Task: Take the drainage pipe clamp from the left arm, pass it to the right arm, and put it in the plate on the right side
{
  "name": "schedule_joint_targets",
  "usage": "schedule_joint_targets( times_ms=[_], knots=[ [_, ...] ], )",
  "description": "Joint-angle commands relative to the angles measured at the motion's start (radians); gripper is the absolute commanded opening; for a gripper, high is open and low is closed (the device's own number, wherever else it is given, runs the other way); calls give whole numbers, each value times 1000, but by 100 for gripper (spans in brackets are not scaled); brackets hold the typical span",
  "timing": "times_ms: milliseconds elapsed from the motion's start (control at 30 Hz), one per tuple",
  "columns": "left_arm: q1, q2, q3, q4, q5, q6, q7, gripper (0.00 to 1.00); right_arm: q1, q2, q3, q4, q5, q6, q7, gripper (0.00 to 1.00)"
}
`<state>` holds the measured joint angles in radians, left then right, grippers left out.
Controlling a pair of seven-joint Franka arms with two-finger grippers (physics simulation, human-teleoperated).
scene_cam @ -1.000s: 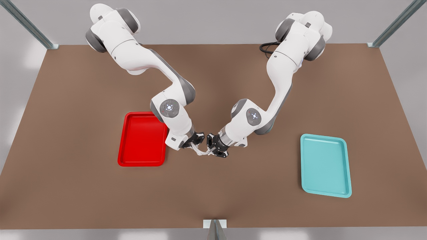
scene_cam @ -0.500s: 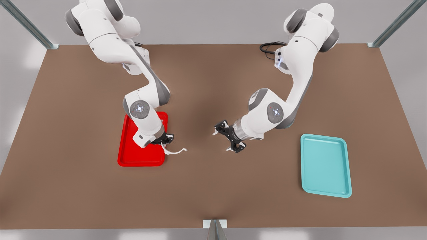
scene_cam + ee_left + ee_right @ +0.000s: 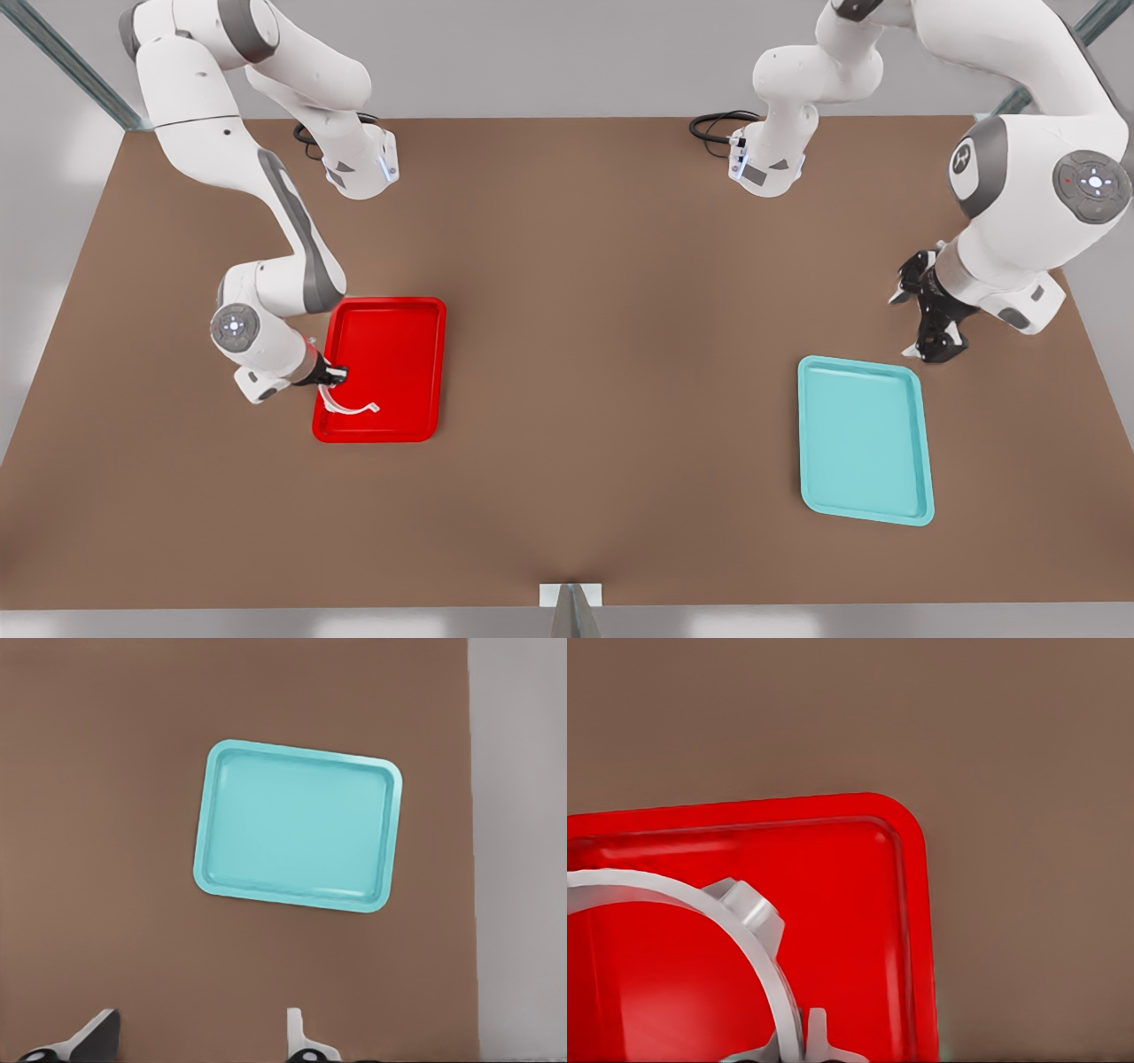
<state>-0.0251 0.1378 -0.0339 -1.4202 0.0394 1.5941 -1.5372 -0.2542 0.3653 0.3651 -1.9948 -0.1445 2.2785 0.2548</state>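
A brown table is spreading under both arms. At the front view's left, the right gripper is pinching one end of the drainage pipe clamp, which is hanging over the near corner of the red plate. Further right a teal tray is lying flat; just beyond it the left gripper is hovering with fingers spread and empty.

Desk: broad bare brown middle between the two trays, open for passage.
Plate: low rim; right hand hangs at its edge on the front view's left, drainage pipe clamp just over the floor.
Teal tray: unoccupied, left hand above its far corner.
Cables: at far desk edge.
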Motion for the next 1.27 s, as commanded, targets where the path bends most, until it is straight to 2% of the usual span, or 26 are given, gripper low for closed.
schedule_joint_targets(
  times_ms=[0,67,200,367,400,433,667,700,767,833,867,933,1000,1033,1100,1133,1167,1233],
  knots=[
    [-1,-37,28,-10,14,-51,1579,97,-8,-3,6,-19,-4,6,-154,21],
    [-12,-52,60,-19,-32,-54,1580,100,-27,1,6,-33,-6,9,-157,21],
    [-29,-12,55,-6,-26,-57,1579,100,-30,7,6,-61,-4,10,-161,21],
    [-42,0,57,-6,-24,-51,1569,100,-25,24,47,-99,-3,6,-158,21],
    [-42,2,57,-6,-26,-51,1569,100,-25,27,49,-99,-3,7,-160,67],
    [-42,2,57,-6,-24,-51,1568,100,-27,26,48,-98,-3,7,-158,99],
    [-44,2,57,-6,-24,-57,1543,100,-30,-8,48,-6,-3,-20,-152,100],
    [-47,0,57,-5,-23,-57,1551,100,-28,-2,48,109,-3,-163,-151,100],
    [-59,0,57,-2,-19,-57,1557,100,-20,0,48,292,-4,-208,-152,100],
    [-65,19,55,4,-19,-55,1556,100,-7,0,52,563,-9,-442,-160,100],
    [-65,55,55,27,-19,-52,1557,100,-8,-8,89,659,-9,-548,-166,100],
    [-72,68,55,41,-19,-55,1580,100,-14,-58,147,651,-58,-563,-123,100],
    [-78,66,55,41,-19,-55,1580,100,-42,-89,158,634,-56,-602,-137,100],
    [-78,66,55,41,-19,-55,1580,100,-34,-150,130,590,-37,-591,-137,100],
    [-76,66,57,41,-19,-55,1582,100,217,-250,-202,524,52,-599,-187,100],
    [-75,66,57,41,-19,-55,1582,100,322,-269,-340,524,85,-625,-212,100],
    [-76,66,57,41,-19,-55,1582,100,328,-267,-368,524,118,-628,-220,100],
    [-76,68,57,41,-19,-55,1582,100,326,-236,-361,531,118,-629,-204,100]
  ],
)
